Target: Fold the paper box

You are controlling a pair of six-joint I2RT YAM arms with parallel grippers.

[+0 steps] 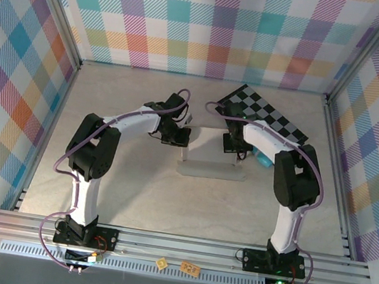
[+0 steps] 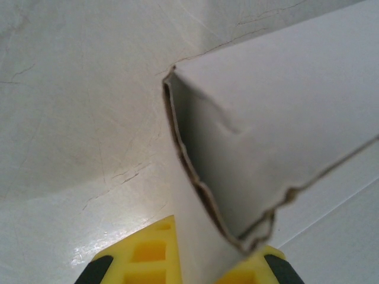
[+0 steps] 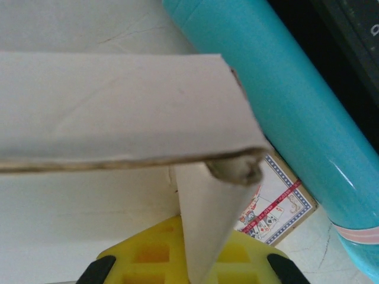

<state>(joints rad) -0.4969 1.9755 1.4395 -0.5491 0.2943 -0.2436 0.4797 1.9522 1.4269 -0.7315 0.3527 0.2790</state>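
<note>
While both arms reach to mid-table in the overhead view, the plain white thin-cardboard paper box (image 1: 211, 161) lies between them. The left gripper (image 1: 174, 137) is at its left end and the right gripper (image 1: 236, 146) at its right. A black-and-grey checkered board (image 1: 269, 115) lies behind on the pale table (image 1: 131, 190).

The left wrist view brings detail the overhead lacks. The left gripper (image 2: 198, 266) is narrowed onto an upright box wall, its yellow plastic fingers (image 2: 145, 254) pressed to either side below a frayed brown-edged corner.

At the right wrist, the right gripper (image 3: 204, 263) likewise pinches a thin wall panel under a level flap. Just beside the box are a glossy teal cylinder (image 3: 284, 100) and a printed playing-card packet (image 3: 275, 207).
</note>
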